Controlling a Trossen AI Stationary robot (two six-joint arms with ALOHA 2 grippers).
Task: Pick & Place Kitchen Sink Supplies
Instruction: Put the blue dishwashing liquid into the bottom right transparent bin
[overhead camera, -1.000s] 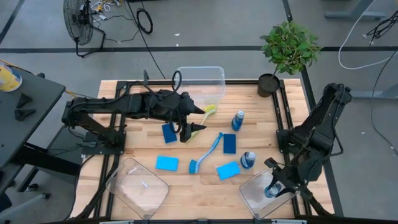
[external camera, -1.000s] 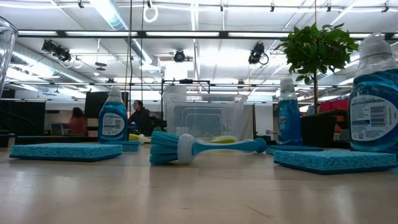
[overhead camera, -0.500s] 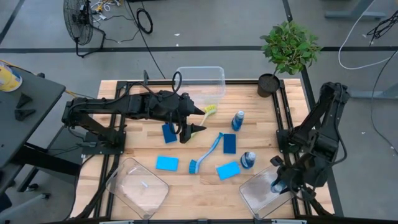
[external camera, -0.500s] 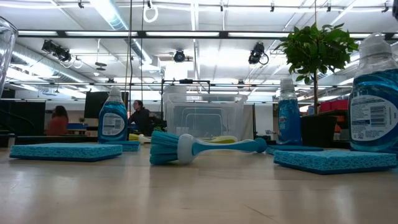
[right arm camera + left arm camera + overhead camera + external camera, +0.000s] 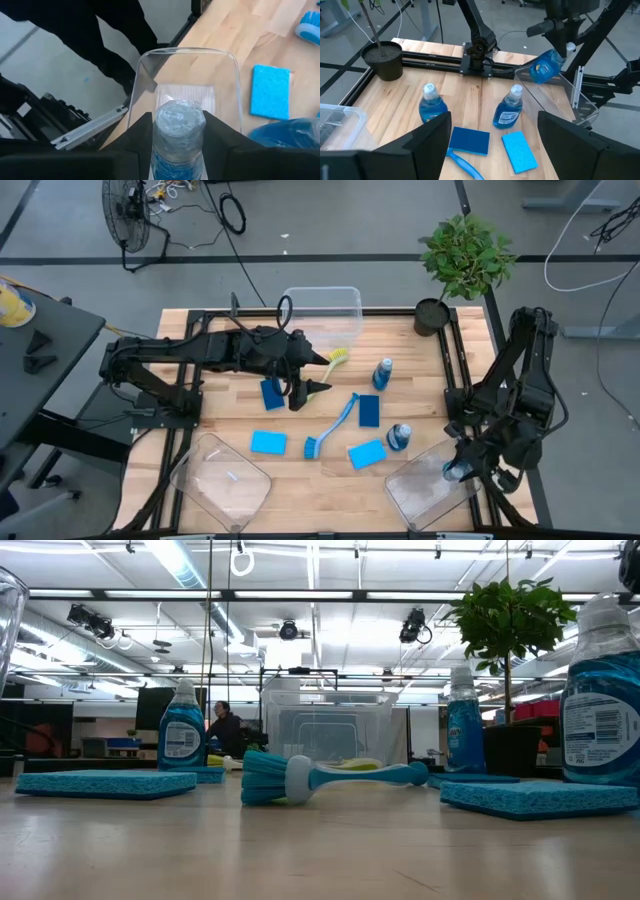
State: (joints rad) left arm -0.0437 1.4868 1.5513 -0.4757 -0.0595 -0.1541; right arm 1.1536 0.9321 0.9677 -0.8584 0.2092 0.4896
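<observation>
A small blue soap bottle (image 5: 178, 131) is being gripped between the fingers (image 5: 137, 137) of the right gripper (image 5: 462, 470), which are closed part-way against its sides, and it is being held above a clear plastic bin (image 5: 428, 490) at the desk's near right corner; in the left wrist view the bottle (image 5: 546, 65) is seen tilted over that bin's rim. Two more soap bottles are standing on the desk (image 5: 320, 490): one (image 5: 398, 437) just beside the bin, the other (image 5: 382, 372) farther back near the potted plant (image 5: 462, 260). A blue dish brush (image 5: 332, 427) is lying at the middle of the desk, with a dark blue sponge (image 5: 369, 410) beside its handle, a light blue sponge (image 5: 367, 453) in front of it, another light blue sponge (image 5: 268, 442) to its left, and a second dark blue sponge (image 5: 271, 393) partly under the left arm. A yellow-green brush (image 5: 337, 359) is resting by the clear bin (image 5: 325, 310) at the back edge. The left gripper (image 5: 312, 373) is being held over the middle-left of the desk with its fingers (image 5: 410, 147) spread wide and nothing between them. A further clear bin (image 5: 220, 480) is sitting at the near left corner.
</observation>
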